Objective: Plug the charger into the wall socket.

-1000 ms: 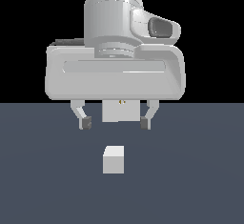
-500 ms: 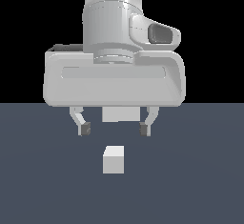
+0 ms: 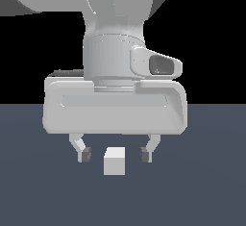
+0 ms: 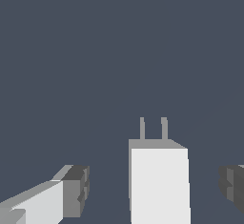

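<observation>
The charger (image 3: 115, 161) is a small light grey block lying on the dark blue-grey floor (image 3: 211, 182). In the wrist view the charger (image 4: 158, 182) shows two thin prongs on its far end. My gripper (image 3: 115, 156) is open, its jaws standing wide on either side of the charger, low near the floor. One dark pad (image 4: 76, 189) and the other pad (image 4: 232, 187) are apart from the block, not touching it. The wall socket is hidden, behind my hand in the exterior view.
The large grey hand body (image 3: 114, 108) fills the middle of the exterior view. Only bare dark floor (image 4: 119, 51) lies beyond the charger in the wrist view.
My hand has come down and nearer the camera, so the open fingers now flank the charger. The socket plate, seen between the fingers before, is now covered by the hand.
</observation>
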